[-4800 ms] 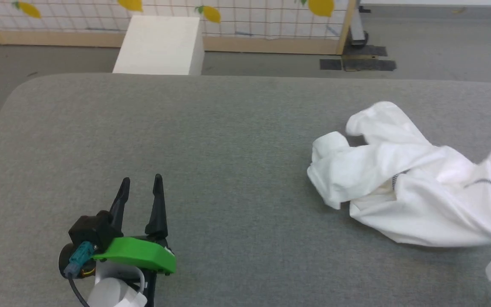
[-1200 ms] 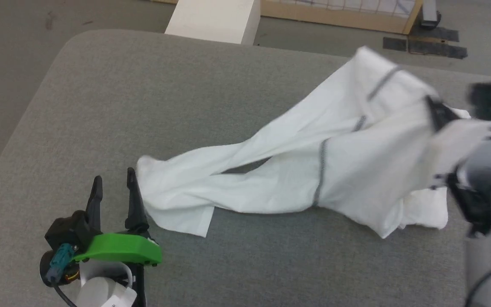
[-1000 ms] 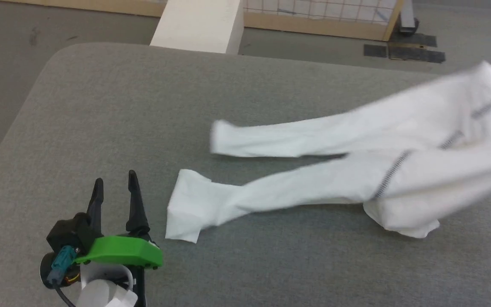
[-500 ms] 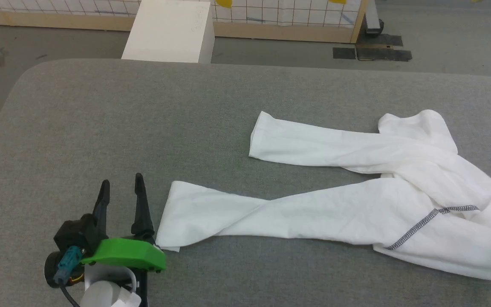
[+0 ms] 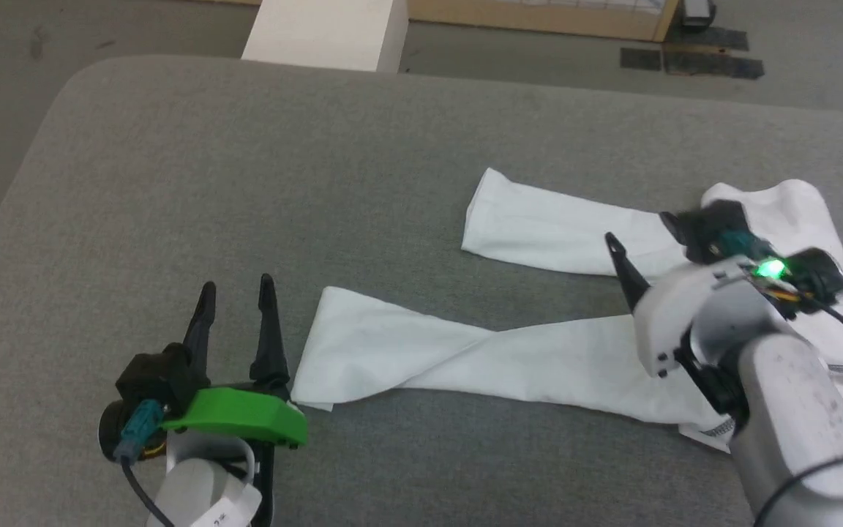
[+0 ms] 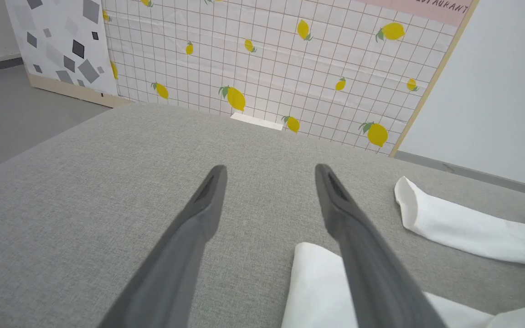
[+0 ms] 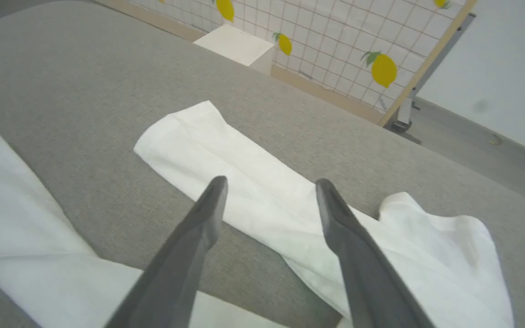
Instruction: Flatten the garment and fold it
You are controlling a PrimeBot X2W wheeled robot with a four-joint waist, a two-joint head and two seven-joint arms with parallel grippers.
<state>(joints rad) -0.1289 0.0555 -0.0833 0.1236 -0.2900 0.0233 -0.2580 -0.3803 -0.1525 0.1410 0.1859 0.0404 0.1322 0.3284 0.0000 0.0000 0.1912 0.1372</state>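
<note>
Two sleeves of the garment (image 5: 538,359) extend leftward across the grey table (image 5: 246,183), apart from each other, the near one twisted midway; the body of the garment lies bunched at the table's right side; the left gripper (image 5: 237,282) sits just beside the near cuff, fingers spread, nothing between them; the right gripper (image 7: 271,181) hovers above the far sleeve, fingers likewise spread and empty; a white box (image 5: 326,33) stands beyond the table's far edge.
</note>
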